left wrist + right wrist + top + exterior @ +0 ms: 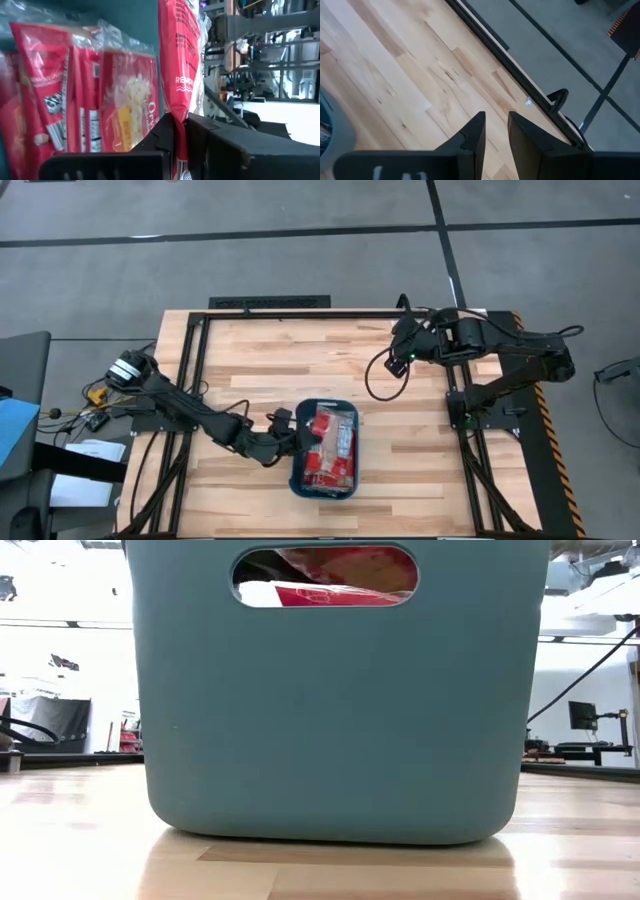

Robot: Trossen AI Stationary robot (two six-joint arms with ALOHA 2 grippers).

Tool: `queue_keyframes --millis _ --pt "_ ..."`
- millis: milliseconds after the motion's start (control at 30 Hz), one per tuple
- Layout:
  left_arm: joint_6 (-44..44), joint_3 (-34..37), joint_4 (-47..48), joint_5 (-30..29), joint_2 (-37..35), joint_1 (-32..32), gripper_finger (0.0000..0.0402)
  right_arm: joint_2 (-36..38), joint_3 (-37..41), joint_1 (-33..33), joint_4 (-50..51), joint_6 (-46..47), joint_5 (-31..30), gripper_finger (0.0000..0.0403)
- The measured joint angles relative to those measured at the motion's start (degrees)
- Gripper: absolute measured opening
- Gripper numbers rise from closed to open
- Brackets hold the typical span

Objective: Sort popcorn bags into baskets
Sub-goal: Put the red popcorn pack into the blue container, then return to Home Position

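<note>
The basket [325, 485] is a teal-blue rectangular plastic bin with rounded corners and a raised rim, standing on the wooden table [400, 370] near its front edge, roughly midway across. In the low view its end wall fills most of the picture and carries an oval handle slot through which red packet material shows. The popcorn bags [330, 445] lie packed inside the basket: flat red packets with a yellowish popcorn picture and pale panels, several standing side by side on edge in the left wrist view. One popcorn bag [181, 65] stands upright apart from that row, red with white lettering and a clear crinkled edge. The left gripper [181, 131] sits at the basket's left rim, its arm reaching low across the table from the left side; its fingers [160, 137] are pressed together on the lower edge of that upright bag, pinching it. The right gripper [496, 131] is held well apart from the basket, above the far right part of the table, pointing down at bare wood near the table's dark edge rail [505, 57]; its fingers stand slightly parted with nothing between them.
</note>
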State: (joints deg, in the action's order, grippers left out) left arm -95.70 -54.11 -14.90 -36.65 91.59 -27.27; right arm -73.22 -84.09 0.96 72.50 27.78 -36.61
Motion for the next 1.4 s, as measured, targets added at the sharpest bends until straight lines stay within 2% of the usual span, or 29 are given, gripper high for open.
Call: queue_keyframes --millis 200,367,600,867,1033,1233,1333,1400 --pt "-2.5 -1.5 0.6 0.8 2.4 -0.4 0.0008 0.0 0.0 -0.3 0.8 0.9 -0.9 0.0107" --pt "-6.4 -1.4 6.5 0.3 2.4 -0.7 0.0009 0.0 0.0 -0.3 0.9 1.3 -1.0 0.0107" --pt "-7.4 -1.5 6.2 2.4 2.4 -0.9 0.0012 0.0 0.0 -0.3 0.8 1.3 -1.0 0.0107" --pt "-7.4 -1.5 5.6 2.9 2.4 -1.2 0.0068 0.0 0.0 -0.3 0.9 2.2 -0.9 0.0107" --pt "-5.0 -1.5 3.3 3.0 2.3 -1.0 0.0101 0.0 0.0 -0.2 0.9 2.2 -0.9 0.0107" --pt "-1.0 -1.5 0.1 4.1 2.3 -0.3 0.0116 0.0 0.0 -0.2 0.9 2.3 -0.9 0.0107" --pt "-0.3 -1.4 0.4 8.0 1.4 0.9 0.0117 0.0 0.0 -0.3 0.8 2.3 -0.9 0.0107" --pt "4.4 -1.4 0.7 11.5 -0.6 2.2 0.0114 0.0 0.0 -0.9 0.2 2.1 -1.1 0.0107"
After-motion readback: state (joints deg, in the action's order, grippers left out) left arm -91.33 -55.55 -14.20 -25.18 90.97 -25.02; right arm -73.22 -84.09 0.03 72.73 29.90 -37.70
